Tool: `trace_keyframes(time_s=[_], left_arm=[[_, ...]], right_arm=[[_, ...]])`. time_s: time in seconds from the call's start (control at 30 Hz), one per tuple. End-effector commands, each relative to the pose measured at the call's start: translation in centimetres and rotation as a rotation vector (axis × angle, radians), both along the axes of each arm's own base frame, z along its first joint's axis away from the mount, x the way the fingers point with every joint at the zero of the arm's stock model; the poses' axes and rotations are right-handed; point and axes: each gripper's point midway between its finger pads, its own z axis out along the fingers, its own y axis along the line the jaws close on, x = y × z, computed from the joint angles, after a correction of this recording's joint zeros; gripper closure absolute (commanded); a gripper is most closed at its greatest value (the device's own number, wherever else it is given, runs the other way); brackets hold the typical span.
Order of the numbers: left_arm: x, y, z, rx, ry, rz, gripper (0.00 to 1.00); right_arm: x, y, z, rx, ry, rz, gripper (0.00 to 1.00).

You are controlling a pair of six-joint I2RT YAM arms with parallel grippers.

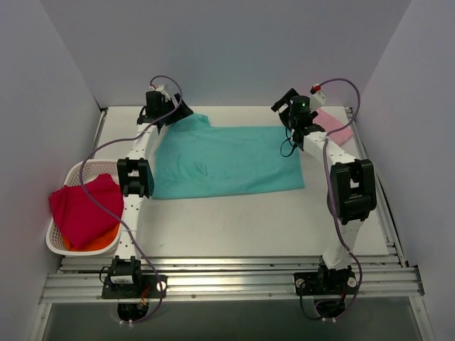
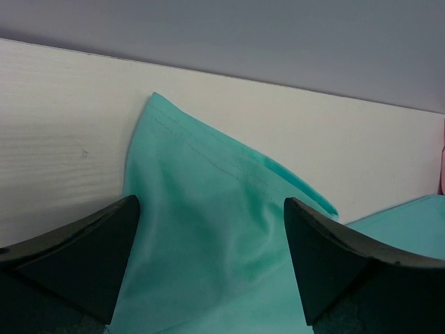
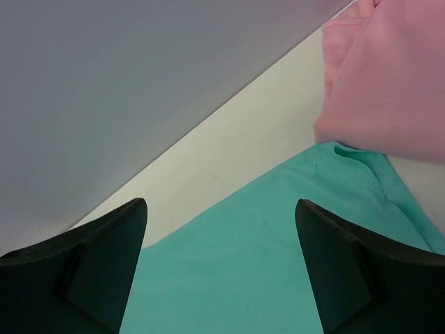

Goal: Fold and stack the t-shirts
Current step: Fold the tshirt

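From above, the teal t-shirt (image 1: 227,160) lies flat between two outstretched arms, the left gripper (image 1: 183,110) released over its far-left sleeve and the right gripper (image 1: 283,103) released over its far-right corner; in the left wrist view the sleeve hem runs ahead between empty jaws, with a strip of table (image 2: 62,146) beyond; in the right wrist view the shirt's edge lies beneath the fingers, with the pink t-shirt (image 3: 389,76) ahead to the right.

Teal t-shirt (image 1: 227,160) flat, central; pink t-shirt (image 1: 334,126) beside its far-right corner.

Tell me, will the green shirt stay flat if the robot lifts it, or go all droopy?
Probably droopy: the green shirt lies thin and flat, and its hemmed corner shows soft wrinkles, so it would likely sag. It looks light. Pushed, it would probably bunch up rather than slide whole.
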Motion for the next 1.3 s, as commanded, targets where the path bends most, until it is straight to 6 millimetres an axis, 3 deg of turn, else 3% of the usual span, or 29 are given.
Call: trace_keyframes(time_s=[0.0,0.27,0.33,0.43,0.6,0.73,0.97,1.0,1.03,1.07,1.1,1.13,1.27], left_arm=[[0.5,-0.2,0.7,0.035,-0.035,0.017,0.06],[0.6,-0.2,0.3,0.076,-0.039,0.028,0.0],[0.5,-0.1,0.4,0.082,-0.037,0.029,0.13],[0.5,0.2,0.4,0.104,-0.04,0.038,0.21],[0.9,2.2,0.4,0.153,-0.05,0.105,0.18],[1.5,2.2,2.0,0.157,-0.111,0.094,0.16],[1.6,3.1,0.8,0.159,-0.067,0.134,0.14],[2.1,2.8,1.6,0.147,-0.118,0.12,0.14],[2.2,2.7,3.9,0.143,-0.163,0.121,0.14],[1.4,2.7,1.3,0.147,-0.119,0.118,0.14],[1.9,2.7,3.0,0.132,-0.19,0.119,0.14],[2.0,2.5,6.0,0.117,-0.26,0.114,0.13],[2.0,3.6,5.3,0.159,-0.23,0.157,0.12]], right_arm=[[0.6,-1.0,1.1,0.041,-0.053,-0.005,0.17],[0.2,-2.0,0.6,0.062,-0.059,-0.007,0.17],[0.2,-2.0,0.4,0.07,-0.054,-0.004,0.17],[0.3,-1.9,0.1,0.074,-0.054,0.001,0.17],[0.1,-1.8,-0.3,0.085,-0.052,0.009,0.17],[0.4,-1.7,-0.7,0.091,-0.055,0.015,0.17],[0.8,-1.6,-1.3,0.097,-0.049,0.021,0.18],[0.8,-1.6,-1.4,0.097,-0.048,0.022,0.18],[0.8,-1.6,-1.4,0.099,-0.048,0.022,0.18],[0.8,-1.6,-1.7,0.098,-0.043,0.022,0.18],[0.9,-1.7,-1.7,0.099,-0.043,0.021,0.18],[0.9,-1.8,-1.8,0.097,-0.043,0.02,0.18],[1.1,-1.6,-2.4,0.106,-0.035,0.027,0.18]])
